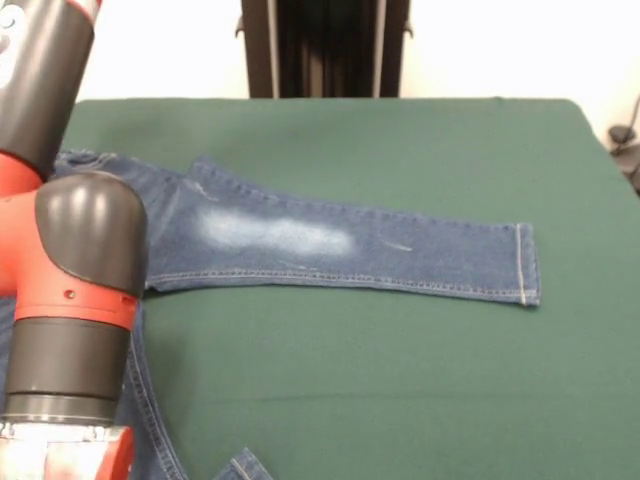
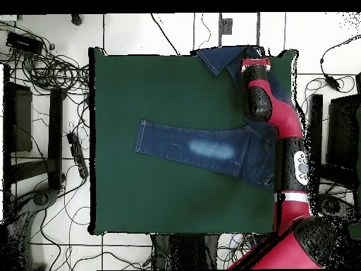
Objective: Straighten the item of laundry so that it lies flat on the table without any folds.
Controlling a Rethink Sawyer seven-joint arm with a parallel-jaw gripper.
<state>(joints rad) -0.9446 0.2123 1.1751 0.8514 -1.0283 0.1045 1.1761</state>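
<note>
One jeans (image 1: pixel 330 245) leg stretched flat across green table (image 1: pixel 400 380), other leg bent toward the edge. Gripper hidden under red arm (image 2: pixel 271 113); grip impossible to tell.

A robotics lab, set up for a cloth-handling trial.
A red and black robot arm (image 2: pixel 285 134) reaches over a green felt table (image 2: pixel 162 92) standing on a white tiled floor (image 2: pixel 127 32). Loose cables (image 2: pixel 42 67) trail beyond the tabletop's edges, with dark equipment racks (image 2: pixel 17 120) alongside and a plain white wall (image 1: pixel 160 45) behind.

Green table (image 1: pixel 400 380) bears blue jeans (image 1: pixel 400 255) (one leg outstretched).
</note>
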